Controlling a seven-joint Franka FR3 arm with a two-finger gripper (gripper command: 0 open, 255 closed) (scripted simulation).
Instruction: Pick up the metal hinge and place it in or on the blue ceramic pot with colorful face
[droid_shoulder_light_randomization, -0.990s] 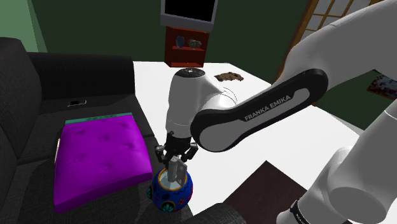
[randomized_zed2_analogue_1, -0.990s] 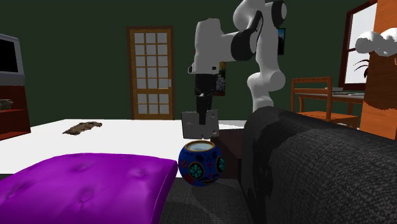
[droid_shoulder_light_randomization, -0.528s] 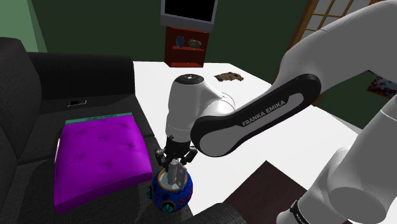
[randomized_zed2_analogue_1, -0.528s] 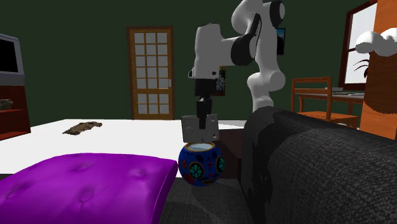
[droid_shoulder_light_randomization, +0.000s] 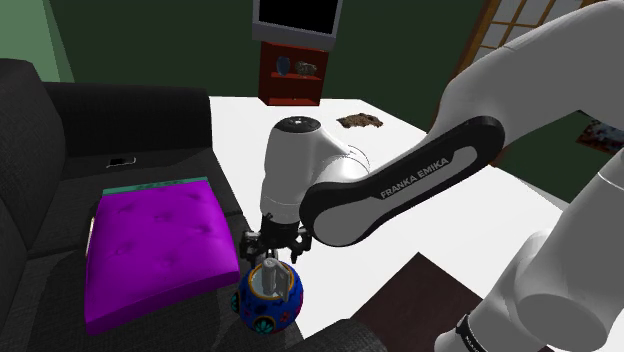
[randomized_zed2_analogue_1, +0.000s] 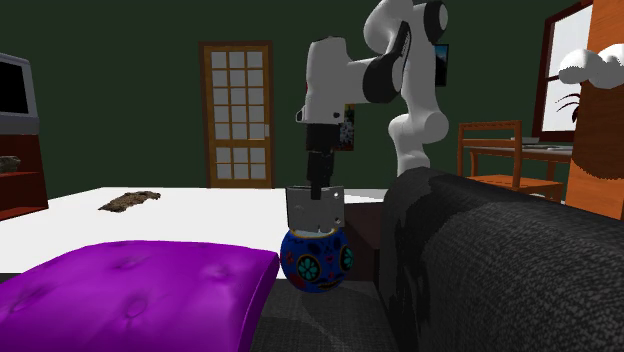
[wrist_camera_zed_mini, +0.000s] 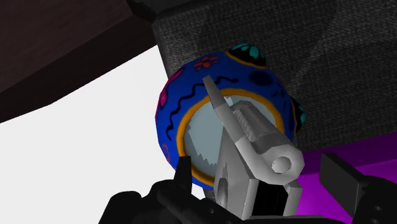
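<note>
Wrist view: hinge (wrist_camera_zed_mini: 251, 143) over pot (wrist_camera_zed_mini: 184, 95) mouth; fingers (wrist_camera_zed_mini: 343, 181) apart.

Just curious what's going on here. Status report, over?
Gripper open, fingers off hinge. It stands upright in mouth of blue pot. Purple cushion alongside, not blocking.

dim room, flat even light, white floor (droid_shoulder_light_randomization: 520, 195) bright

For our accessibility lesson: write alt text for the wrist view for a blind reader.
A grey metal hinge sits between the open fingers of the black gripper, over the orange-rimmed mouth of a round blue patterned pot beside a white surface.
</note>
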